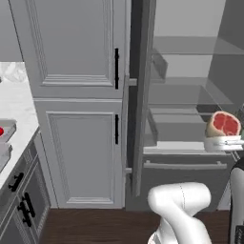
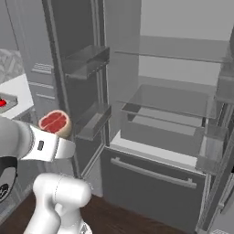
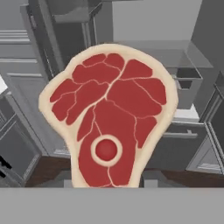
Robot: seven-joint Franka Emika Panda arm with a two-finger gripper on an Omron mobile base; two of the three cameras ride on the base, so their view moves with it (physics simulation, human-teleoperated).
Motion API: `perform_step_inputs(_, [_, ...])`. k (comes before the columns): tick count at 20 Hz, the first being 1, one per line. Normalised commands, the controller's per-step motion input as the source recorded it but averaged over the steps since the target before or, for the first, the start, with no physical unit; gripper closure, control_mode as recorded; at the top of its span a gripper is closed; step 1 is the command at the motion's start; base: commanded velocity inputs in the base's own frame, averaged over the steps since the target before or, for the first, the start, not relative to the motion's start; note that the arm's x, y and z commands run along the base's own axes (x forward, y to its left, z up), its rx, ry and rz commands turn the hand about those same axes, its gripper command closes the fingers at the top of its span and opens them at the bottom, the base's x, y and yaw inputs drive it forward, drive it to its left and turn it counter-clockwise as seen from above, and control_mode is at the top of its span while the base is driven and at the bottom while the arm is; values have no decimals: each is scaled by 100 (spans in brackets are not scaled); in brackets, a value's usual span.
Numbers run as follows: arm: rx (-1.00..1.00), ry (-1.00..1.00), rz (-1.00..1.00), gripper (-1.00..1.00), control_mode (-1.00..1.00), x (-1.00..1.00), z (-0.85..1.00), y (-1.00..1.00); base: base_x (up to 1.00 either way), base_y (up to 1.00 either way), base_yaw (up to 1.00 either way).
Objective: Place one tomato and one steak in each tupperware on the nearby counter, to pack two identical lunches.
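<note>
one steak (image 3: 111,127) held up in the air by the claw (image 1: 228,142), in front of the open fridge (image 2: 169,119) and clear of every shelf. clamped from below, so the finger tips stay hidden behind the meat in the hand view; lower edge of the steak cut off there by the grey band at the bottom of the picture. red marbled flesh, pale fat rim, round bone eye low in the middle. seen from the left base view as a rounded red slab (image 1: 222,125) standing upright on the white hand at the right edge, partly cropped. seen from the right base view as a small red disc (image 2: 55,122) above the white wrist, just before the fridge door shelves (image 2: 89,61).

far left, a strip of the white veined bench (image 1: 19,109) over grey cabinets with black handles (image 1: 26,205). on it, a pale tupperware (image 1: 8,129) cut off by the frame edge, with a speck of red inside; too little visible to name that red thing. same corner in the right base view: bench edge (image 2: 18,89), container rim and red speck, again cropped.

tall grey cupboard doors (image 1: 76,100) between bench and fridge. dark wooden floor (image 2: 119,219) below.
</note>
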Motion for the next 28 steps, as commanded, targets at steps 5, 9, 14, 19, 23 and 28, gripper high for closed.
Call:
perform_step_inputs(5, [0,0,0,100,100,0,0,0,-69,81,44])
perform_step_inputs(9, [0,0,0,100,100,0,0,0,-17,67,50])
perform_step_inputs(14, [0,0,0,100,100,0,0,0,7,40,42])
perform_step_inputs(19, [0,0,0,100,100,0,0,0,37,36,41])
perform_step_inputs(23, [0,0,0,100,100,0,0,0,34,15,55])
perform_step_inputs(28, [0,0,0,100,100,0,0,0,26,-2,56])
